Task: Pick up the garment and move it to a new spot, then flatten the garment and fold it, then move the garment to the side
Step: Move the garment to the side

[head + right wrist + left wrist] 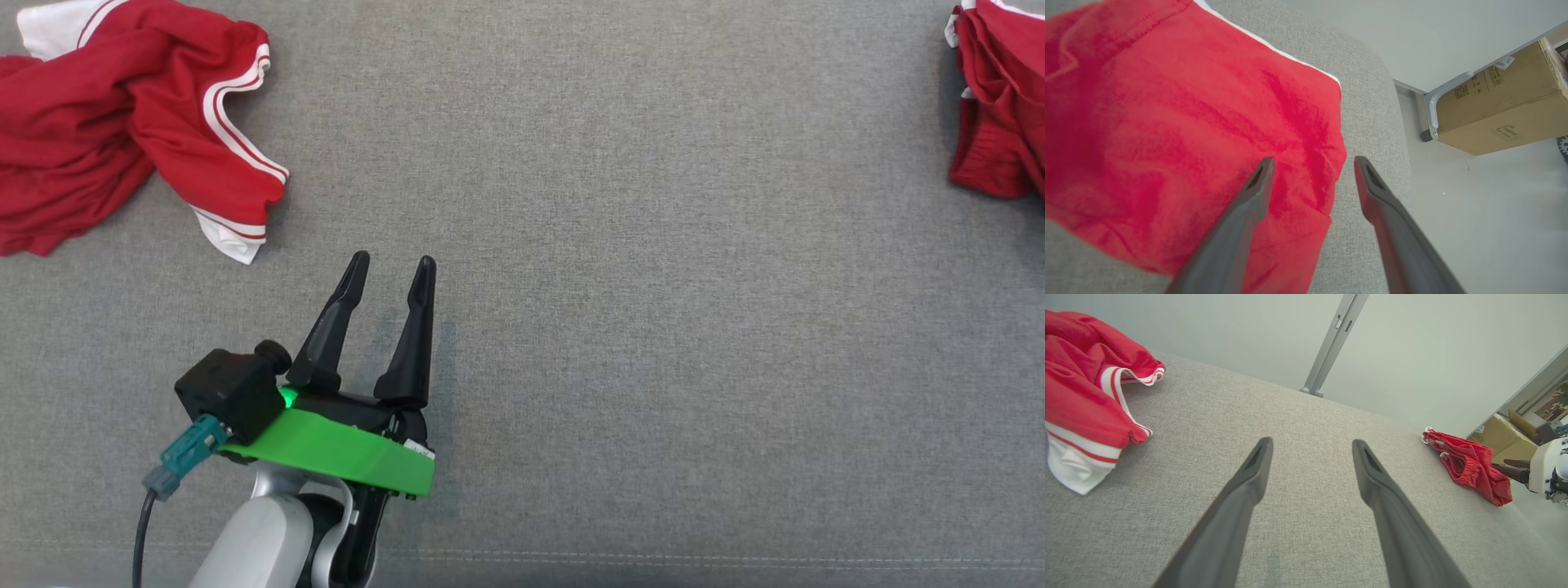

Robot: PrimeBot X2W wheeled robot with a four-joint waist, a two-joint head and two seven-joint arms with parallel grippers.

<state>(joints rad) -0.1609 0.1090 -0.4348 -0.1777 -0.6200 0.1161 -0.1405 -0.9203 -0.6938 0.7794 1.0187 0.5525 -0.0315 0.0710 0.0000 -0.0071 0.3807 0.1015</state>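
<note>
The right gripper (1313, 160) has its jaws apart and empty over the edge of the folded red garment (1167, 122), which lies upper right in the head view at the edge of the grey surface (653, 327). For a clean release, lift straight off so that no finger drags a fold open. The left gripper (393, 260), open and empty, hovers lower left; a crumpled red-and-white garment (122, 122) upper left and a cardboard box (1494, 94) beyond the surface stand well clear.

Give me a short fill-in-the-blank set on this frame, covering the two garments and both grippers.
1. The left gripper hangs over the bare grey surface with its jaws ___.
2. The crumpled garment near it is red with ___ stripes.
3. The right gripper, jaws apart and holding nothing, is over a second garment coloured ___.
Missing words: open; white; red.
</note>
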